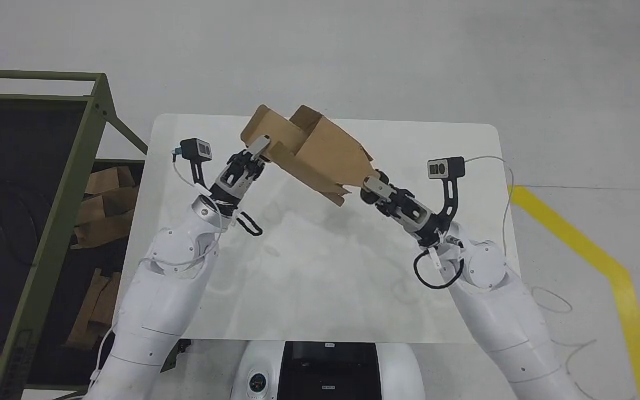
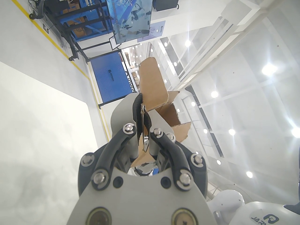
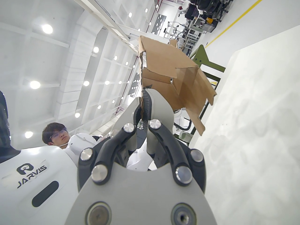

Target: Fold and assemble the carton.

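Over the far edge of the white bench (image 1: 330, 290), in the upper middle of the top view, the carton (image 1: 318, 150) hangs in the air between both arms. It is brown and half erected, with one end open and its flaps loose. The left end effector (image 1: 262, 147) is clamped on a flap at its left end. The right end effector (image 1: 368, 183) is clamped on a panel edge at its lower right. The bench's white top stretches from under the carton to the near edge. At the frame's left, just beside the bench, a green-framed bin (image 1: 100, 95) holds flat cardboard pieces (image 1: 100, 205).
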Available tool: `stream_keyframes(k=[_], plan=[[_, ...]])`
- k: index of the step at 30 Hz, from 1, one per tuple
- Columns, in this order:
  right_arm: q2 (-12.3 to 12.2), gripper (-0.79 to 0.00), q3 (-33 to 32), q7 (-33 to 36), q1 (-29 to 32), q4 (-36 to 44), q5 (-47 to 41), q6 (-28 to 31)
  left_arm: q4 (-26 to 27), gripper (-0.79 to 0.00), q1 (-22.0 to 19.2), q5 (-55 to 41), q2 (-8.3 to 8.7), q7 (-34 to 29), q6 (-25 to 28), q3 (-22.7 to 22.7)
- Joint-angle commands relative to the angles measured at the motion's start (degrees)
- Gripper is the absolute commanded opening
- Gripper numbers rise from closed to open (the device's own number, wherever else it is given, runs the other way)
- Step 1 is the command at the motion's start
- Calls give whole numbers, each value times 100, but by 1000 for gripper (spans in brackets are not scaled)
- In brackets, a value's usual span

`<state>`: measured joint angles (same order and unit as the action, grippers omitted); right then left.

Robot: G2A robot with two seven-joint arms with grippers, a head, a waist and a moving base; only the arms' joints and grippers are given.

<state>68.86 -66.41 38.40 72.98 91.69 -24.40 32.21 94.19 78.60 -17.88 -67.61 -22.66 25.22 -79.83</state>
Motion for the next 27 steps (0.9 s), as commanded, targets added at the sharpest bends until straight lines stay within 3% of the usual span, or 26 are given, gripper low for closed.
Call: stream_keyframes(k=[1,9,14,27], plan=[[0,-785,-5,21,4,23,3,-14,-5,-785,-8,27,-4,9,-14,6],[-1,-763,-24,76,25,127,42,-66,-26,-785,-38,141,-21,25,-41,40],[0,-579,-29,106,28,143,45,-94,-45,-785,-57,166,-31,50,-65,41],[0,-520,-17,279,2,82,52,-182,-61,-785,-69,113,-58,181,-43,-12]])
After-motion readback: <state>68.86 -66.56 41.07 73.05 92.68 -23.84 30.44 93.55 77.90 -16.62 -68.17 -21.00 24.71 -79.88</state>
